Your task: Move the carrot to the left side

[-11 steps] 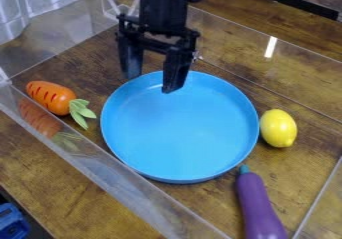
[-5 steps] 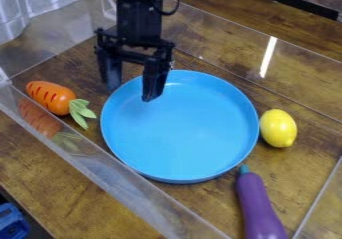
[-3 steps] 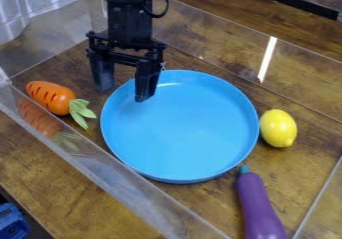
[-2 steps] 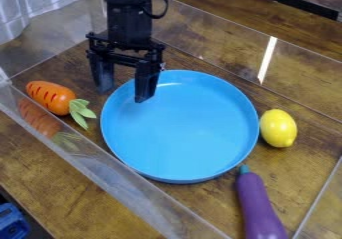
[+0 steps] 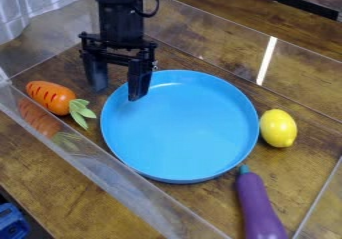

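Tool [image 5: 116,75] with fingers apart, perhaps over the plate's [image 5: 179,126] rim; eggplant [image 5: 259,205] cut off below.

Robot arm [image 5: 120,18]: finished in black or very dark grey throughout. Upper section narrow, blocky. Dark cable looped at one side. Gripper [image 5: 118,67] built with two broad, dark, blocky fingers. Finer markings blurred.

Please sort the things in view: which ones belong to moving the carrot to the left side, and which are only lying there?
For the job:
- carrot, orange with green leaves
- gripper, open above the table

Only lying there:
- blue plate
- yellow lemon
- purple eggplant
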Controlling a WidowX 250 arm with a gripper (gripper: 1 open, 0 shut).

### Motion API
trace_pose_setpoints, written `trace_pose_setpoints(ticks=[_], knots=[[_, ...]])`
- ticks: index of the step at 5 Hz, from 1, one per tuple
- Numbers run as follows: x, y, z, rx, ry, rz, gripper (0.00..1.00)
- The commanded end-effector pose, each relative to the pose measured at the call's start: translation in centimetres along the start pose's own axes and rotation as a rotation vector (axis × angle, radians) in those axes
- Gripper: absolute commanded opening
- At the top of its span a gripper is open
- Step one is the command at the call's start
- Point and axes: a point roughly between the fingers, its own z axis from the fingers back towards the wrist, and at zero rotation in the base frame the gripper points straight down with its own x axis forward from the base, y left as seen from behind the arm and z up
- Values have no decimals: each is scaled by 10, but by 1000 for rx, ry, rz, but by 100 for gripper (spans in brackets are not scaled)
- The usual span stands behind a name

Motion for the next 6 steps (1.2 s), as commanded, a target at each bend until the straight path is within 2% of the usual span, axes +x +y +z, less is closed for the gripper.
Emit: trace_pose_setpoints(ticks=[1, 4, 6], knots=[[-1, 7, 14, -8, -49, 11, 100], [-1, 16, 9, -16, -50, 28, 100], [9, 12, 7, 18, -46, -29, 100]])
